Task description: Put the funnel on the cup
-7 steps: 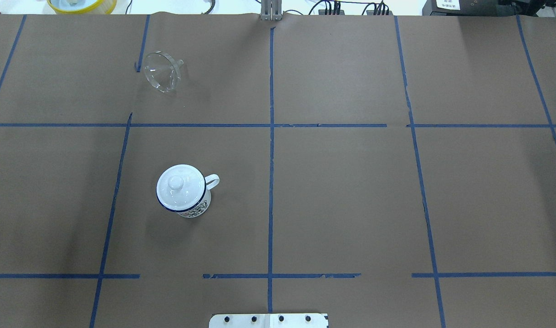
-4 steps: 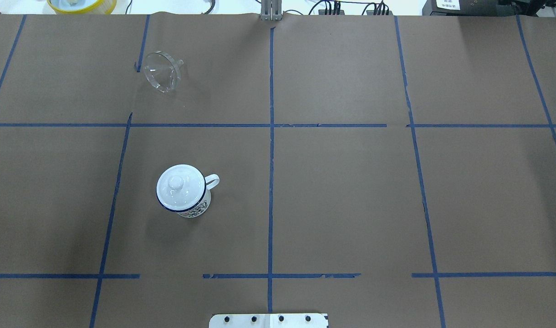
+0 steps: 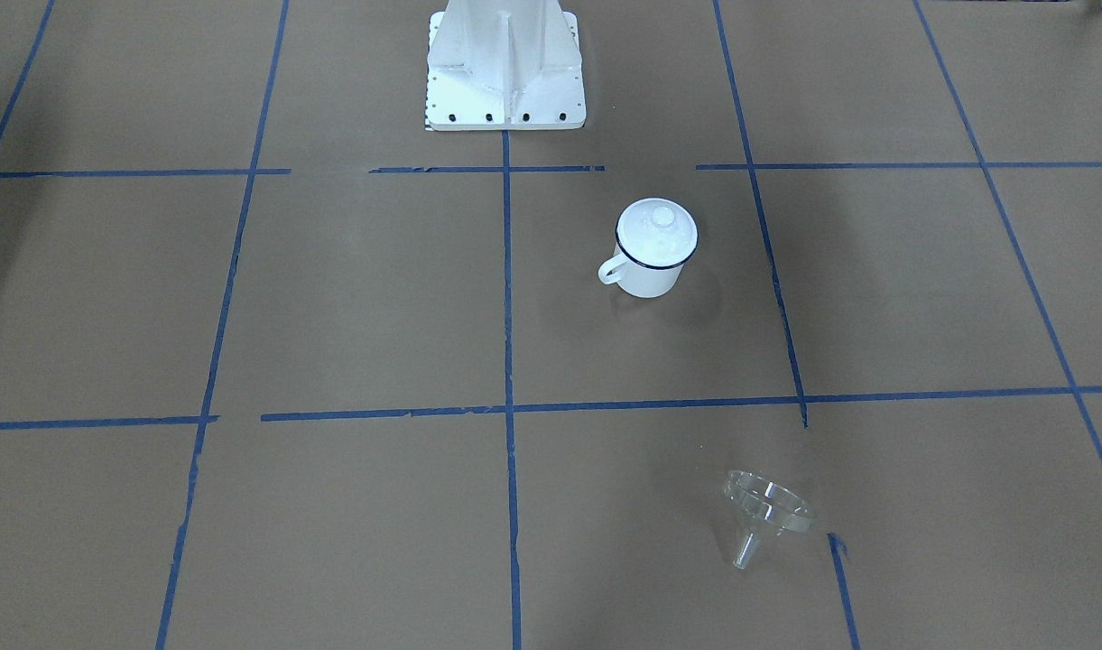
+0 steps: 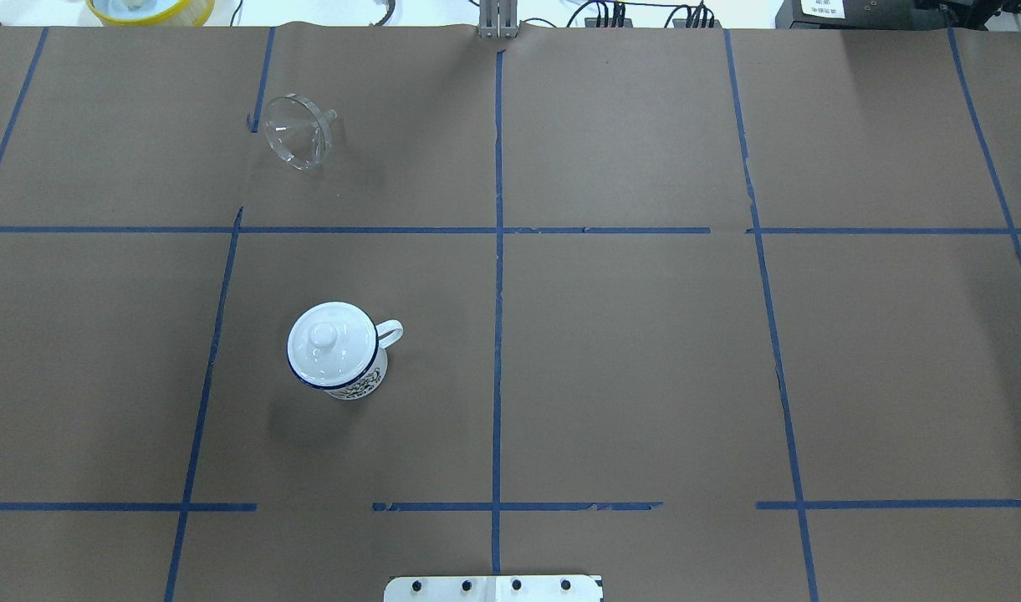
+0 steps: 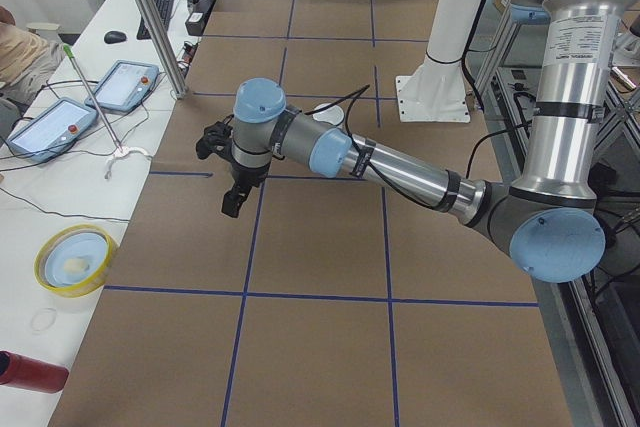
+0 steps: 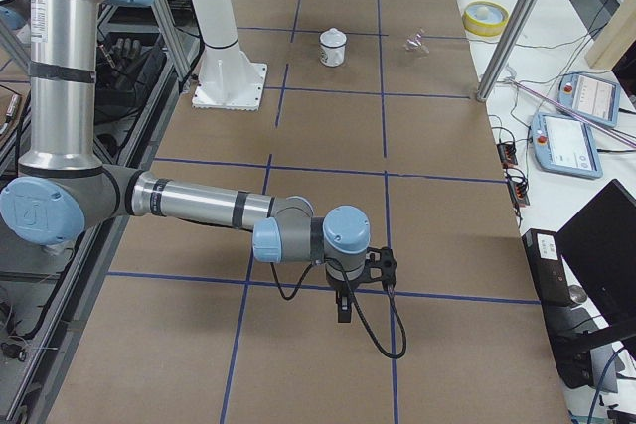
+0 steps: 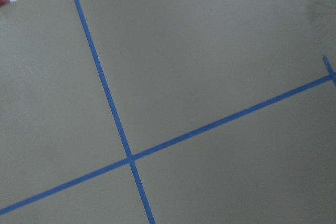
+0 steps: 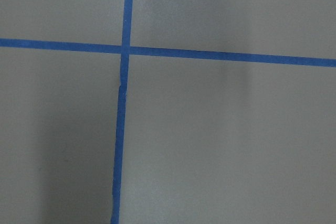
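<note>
On brown paper (image 4: 644,334), a clear conical funnel (image 4: 297,134) lies tipped, enamel cup (image 3: 650,280) upright; left claw (image 5: 232,203), right claw (image 6: 344,310): open.

We stretch our left arm (image 5: 400,167) level from four o'clock toward ten o'clock, left gripper (image 5: 231,202) hanging down. Our right arm (image 6: 199,208) reaches from nine toward five o'clock, right gripper (image 6: 344,310) pointing down. Their jaws stand open.

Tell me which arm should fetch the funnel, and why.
Left. The funnel and the cup, lid on, both lie on the table's left side, toward the end where the left gripper hangs; the right gripper hangs near the opposite end.
</note>
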